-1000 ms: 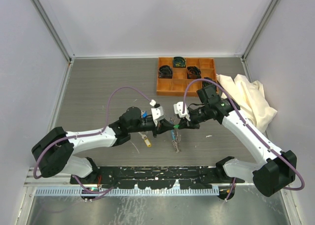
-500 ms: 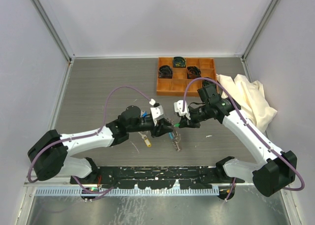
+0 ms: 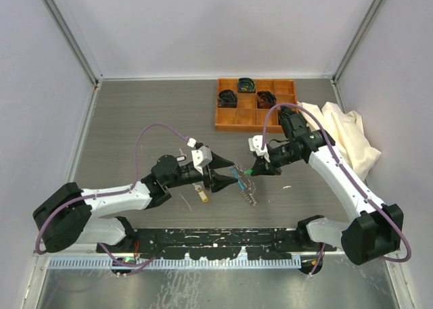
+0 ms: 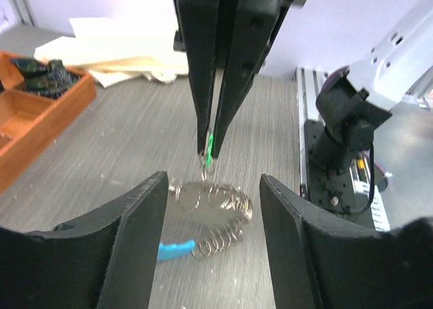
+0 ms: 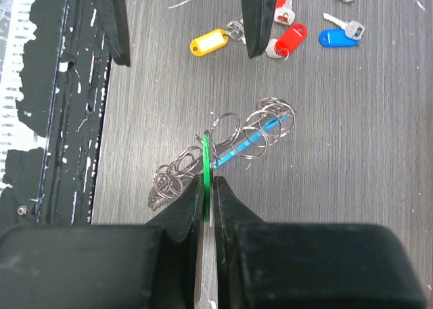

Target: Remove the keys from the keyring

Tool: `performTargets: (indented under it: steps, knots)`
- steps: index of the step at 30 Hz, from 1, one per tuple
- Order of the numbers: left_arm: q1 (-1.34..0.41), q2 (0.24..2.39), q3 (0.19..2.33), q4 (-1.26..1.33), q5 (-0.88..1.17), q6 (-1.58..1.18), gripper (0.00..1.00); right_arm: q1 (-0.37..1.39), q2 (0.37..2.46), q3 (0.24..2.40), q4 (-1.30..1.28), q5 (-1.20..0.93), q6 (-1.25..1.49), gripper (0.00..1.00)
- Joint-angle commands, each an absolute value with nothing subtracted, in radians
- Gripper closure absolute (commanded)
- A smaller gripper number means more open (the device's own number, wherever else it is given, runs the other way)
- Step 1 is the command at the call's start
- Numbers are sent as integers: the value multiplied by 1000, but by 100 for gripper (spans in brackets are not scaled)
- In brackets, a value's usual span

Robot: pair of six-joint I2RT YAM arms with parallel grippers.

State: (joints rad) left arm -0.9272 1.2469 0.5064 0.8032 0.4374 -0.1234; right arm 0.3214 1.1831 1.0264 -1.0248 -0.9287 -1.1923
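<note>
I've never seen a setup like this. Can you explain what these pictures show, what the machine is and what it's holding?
Two robot arms are bolted to a table, each ending in a two-finger gripper. One picture looks down from above; the other two come from cameras on the wrists. The right gripper is pinched shut on a green plastic tag on a coiled wire keyring. The left gripper is open, holding nothing. Tagged keys lie loose on the table; an orange tray and a cloth sit further back.

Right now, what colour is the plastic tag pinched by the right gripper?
Green plastic tag, clearest in right wrist view.
</note>
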Motion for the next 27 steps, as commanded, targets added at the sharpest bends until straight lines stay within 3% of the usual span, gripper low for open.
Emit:
performTargets:
  steps: [1, 12, 21, 27]
  knots:
    - [-920, 1329, 502, 1179, 414, -211, 42, 264, 1198, 1077, -1077, -1015, -1287, 99]
    - [-865, 1540, 608, 1428, 329, -390, 40, 195, 1141, 1078, -1083, -1050, -1298, 99]
    - [-816, 1602, 682, 1413, 413, -564, 42, 191, 1124, 1081, -1083, -1046, -1294, 99]
    - [-788, 1572, 756, 1268, 456, -577, 41, 174, 1127, 1082, -1082, -1052, -1290, 99]
